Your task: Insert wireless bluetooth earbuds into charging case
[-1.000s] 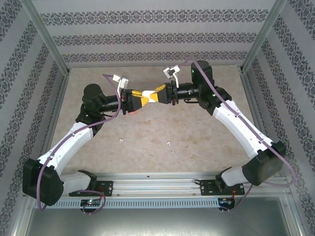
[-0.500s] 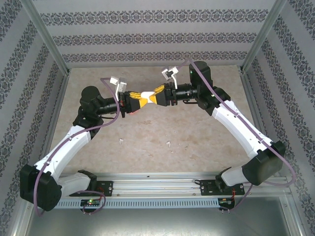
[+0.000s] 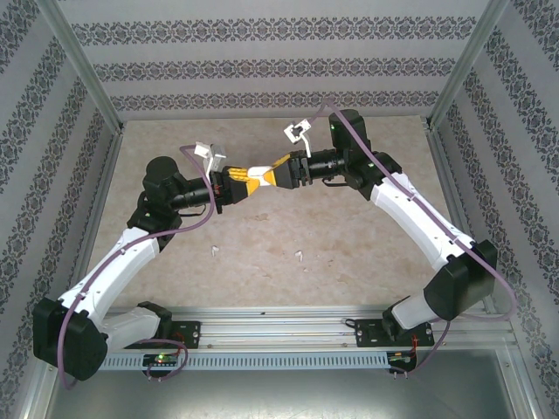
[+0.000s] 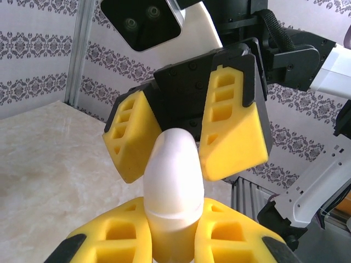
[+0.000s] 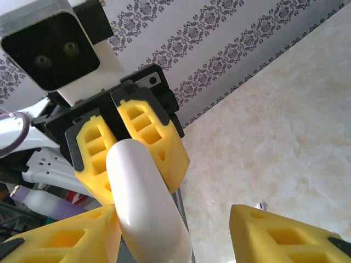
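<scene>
I see both arms meeting in the air above the far half of the worktop (image 3: 349, 236), roughly midway between its left and right edges. The left gripper (image 3: 238, 185) is clenched on the white charging case (image 3: 258, 170). In my left wrist view its two yellow fingers (image 4: 109, 235) press against the lower part of the case from both sides. The case is closed, smooth and pebble-like, and its rounded end points toward the other arm. The right gripper (image 3: 274, 175) is released. Its jaws stand spread around the free end of the case. In my right wrist view one yellow finger (image 5: 66, 238) sits against the case and the other finger is well apart from it, with bare worktop showing between them. The case is off the worktop and carried by the left gripper alone as far as I can tell. The left white earbud (image 3: 215, 251) lies on the worktop nearer the near edge, left of centre. The right white earbud (image 3: 300, 255) lies right of centre at about the same depth. They are well apart from each other, both loose, and neither gripper is near them. They are too small for me to tell how they are turned.
</scene>
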`<state>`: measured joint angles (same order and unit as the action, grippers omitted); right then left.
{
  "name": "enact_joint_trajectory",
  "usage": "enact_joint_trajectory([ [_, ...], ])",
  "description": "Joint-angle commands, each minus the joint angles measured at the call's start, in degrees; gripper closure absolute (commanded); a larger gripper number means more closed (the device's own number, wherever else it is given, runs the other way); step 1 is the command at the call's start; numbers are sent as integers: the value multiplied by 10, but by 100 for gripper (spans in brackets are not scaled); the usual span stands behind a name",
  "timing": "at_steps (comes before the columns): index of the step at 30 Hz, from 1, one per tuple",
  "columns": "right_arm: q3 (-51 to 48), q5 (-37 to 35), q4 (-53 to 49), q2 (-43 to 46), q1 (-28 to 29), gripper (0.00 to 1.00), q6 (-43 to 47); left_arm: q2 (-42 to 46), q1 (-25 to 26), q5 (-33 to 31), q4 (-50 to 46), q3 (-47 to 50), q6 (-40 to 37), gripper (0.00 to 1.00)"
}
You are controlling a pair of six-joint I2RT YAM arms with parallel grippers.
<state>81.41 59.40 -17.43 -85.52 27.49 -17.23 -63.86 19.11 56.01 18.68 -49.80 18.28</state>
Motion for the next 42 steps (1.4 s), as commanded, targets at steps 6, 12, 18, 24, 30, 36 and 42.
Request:
enact_joint_trajectory([
  [6, 15, -42, 3, -17, -17, 46, -42, 25, 6, 29, -1, 10, -31, 100],
  [12, 16, -39, 9, -20, -19, 46, -62, 34, 6, 4, -39, 11, -54, 100],
  [18, 24, -39, 10, -13, -21, 40, -108, 57, 5, -96, -155, 7, -114, 100],
  [24, 7, -80, -16, 8, -23, 38, -118, 99, -3, -178, -201, 32, -128, 100],
  [30, -22, -223, -90, -16, -16, 41, -132, 163, -4, -286, -324, 26, -168, 100],
  [36, -31, -273, -88, -104, 65, 44, -130, 241, -4, -373, -432, 17, -191, 100],
  [42, 70, -308, -163, -250, 146, 50, -200, 304, -4, -436, -520, 1, -197, 100],
])
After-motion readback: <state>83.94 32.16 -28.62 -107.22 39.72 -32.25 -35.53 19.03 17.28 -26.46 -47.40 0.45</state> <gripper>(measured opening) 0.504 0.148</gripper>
